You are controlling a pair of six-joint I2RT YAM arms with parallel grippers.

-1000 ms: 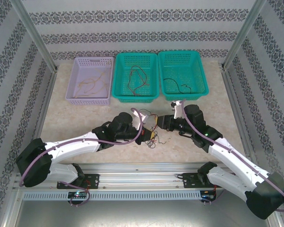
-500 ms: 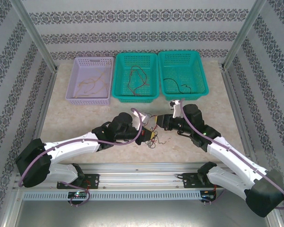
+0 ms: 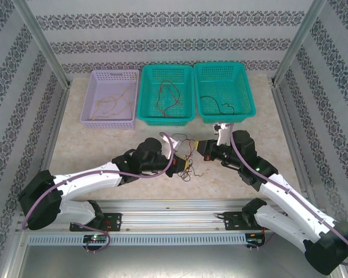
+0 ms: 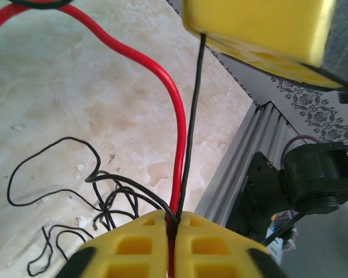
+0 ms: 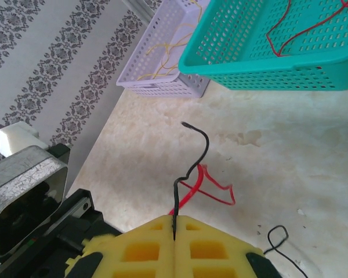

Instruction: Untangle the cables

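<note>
Yellow pads (image 4: 133, 249) of the left hand (image 4: 173, 231) are clamped together on a red cable (image 4: 162, 75) and a black cable (image 4: 192, 116). The hand sits low over the worktop (image 4: 58, 87), its forearm stretched nearly flat. The loose tangle (image 4: 107, 200) lies just beside it. Beyond, the right hand (image 5: 174, 227) is pinched shut on the black cable's end, wrist turned inward. To free that strand, draw it away slowly and straight, watching the knot for snags. Farther back, the right teal basket (image 3: 225, 117) holds black ones.
</note>
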